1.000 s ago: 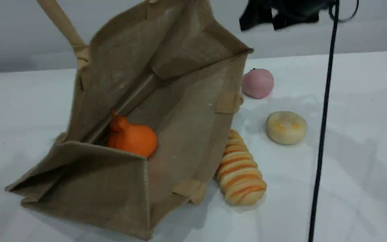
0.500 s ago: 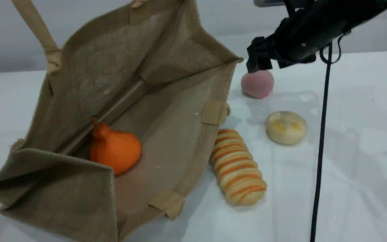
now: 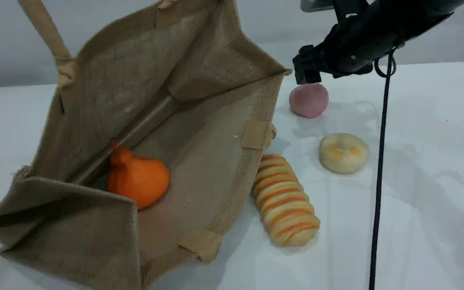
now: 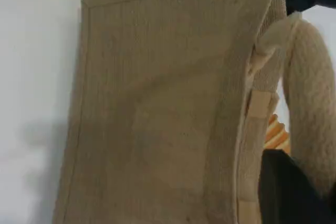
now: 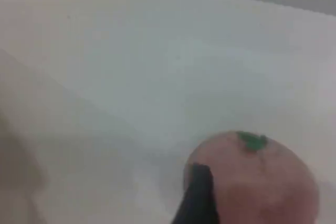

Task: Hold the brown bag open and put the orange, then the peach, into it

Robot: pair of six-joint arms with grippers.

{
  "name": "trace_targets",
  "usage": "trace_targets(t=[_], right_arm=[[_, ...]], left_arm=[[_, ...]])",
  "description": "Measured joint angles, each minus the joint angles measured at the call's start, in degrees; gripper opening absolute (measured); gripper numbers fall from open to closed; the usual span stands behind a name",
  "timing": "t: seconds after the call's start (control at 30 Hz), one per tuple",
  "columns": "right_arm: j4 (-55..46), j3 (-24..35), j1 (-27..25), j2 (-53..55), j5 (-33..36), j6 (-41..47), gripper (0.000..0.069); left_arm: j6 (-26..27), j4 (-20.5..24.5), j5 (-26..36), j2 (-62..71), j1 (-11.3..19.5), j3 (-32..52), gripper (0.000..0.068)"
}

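The brown bag (image 3: 199, 121) lies tilted on the white table with its mouth wide open toward me, one rope handle (image 3: 44, 30) pulled up past the top edge. The orange (image 3: 137, 179) rests inside it on the lower wall. In the left wrist view my left gripper's dark fingertip (image 4: 286, 187) presses the thick rope handle (image 4: 310, 124) beside the bag's wall (image 4: 157, 103). The peach (image 3: 309, 100) sits on the table right of the bag. My right gripper (image 3: 305, 74) hovers open just above it; in the right wrist view one fingertip (image 5: 197, 198) stands in front of the peach (image 5: 262, 177).
An orange-striped bread loaf (image 3: 286, 199) lies against the bag's right rim. A pale yellow round cake (image 3: 343, 153) sits in front of the peach. A black cable (image 3: 379, 169) hangs down from the right arm across the table.
The bag has slid left with the orange in it. The right arm has come down from the top edge to just above the peach. The left grip stays on the handle.
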Motion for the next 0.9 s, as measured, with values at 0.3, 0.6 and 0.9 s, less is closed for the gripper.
trace_targets(t=[0.3, 0.6, 0.9], right_arm=[[-0.4, -0.1, 0.0, 3.9, -2.6, -0.1, 0.0538], [-0.5, -0.4, 0.1, 4.7, -2.3, -0.1, 0.0387], [-1.0, 0.4, -0.1, 1.0, 0.9, -3.2, 0.0017]], left_arm=[[-0.1, -0.3, -0.1, 0.0, 0.0, 0.0, 0.0071], [-0.1, -0.4, -0.1, 0.0, 0.0, 0.0, 0.0071], [0.1, -0.4, -0.1, 0.0, 0.0, 0.0, 0.0071]])
